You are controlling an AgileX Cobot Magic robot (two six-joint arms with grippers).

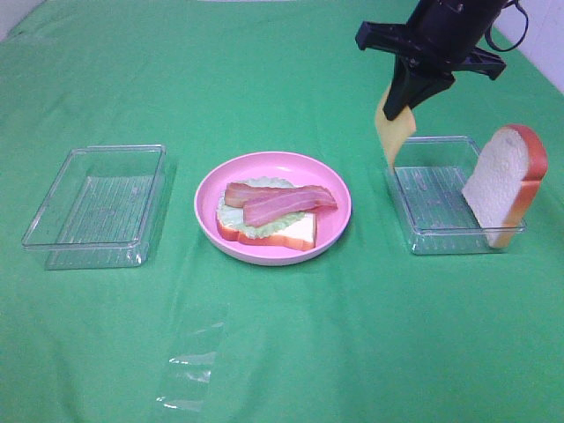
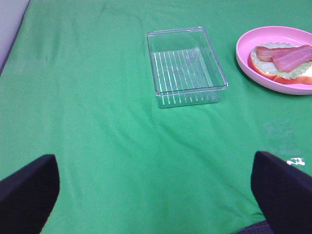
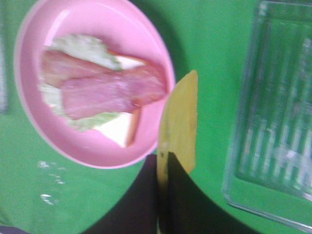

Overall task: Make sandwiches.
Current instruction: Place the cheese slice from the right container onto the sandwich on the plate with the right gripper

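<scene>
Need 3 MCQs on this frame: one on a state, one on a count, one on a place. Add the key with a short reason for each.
1. What state is the right end effector in?
A) shut on the cheese
B) open, empty
C) shut, empty

2. How many bacon strips lie on the plate?
A) one
B) two
C) three

3. Where is the spare bread slice?
A) flat on the plate
B) in the end effector
C) leaning in the right tray

Key:
1 A: the cheese hangs pinched between its fingers, above the tray.
2 B: two overlapping strips show in the high and right wrist views.
3 C: it stands tilted at the tray's end.
</scene>
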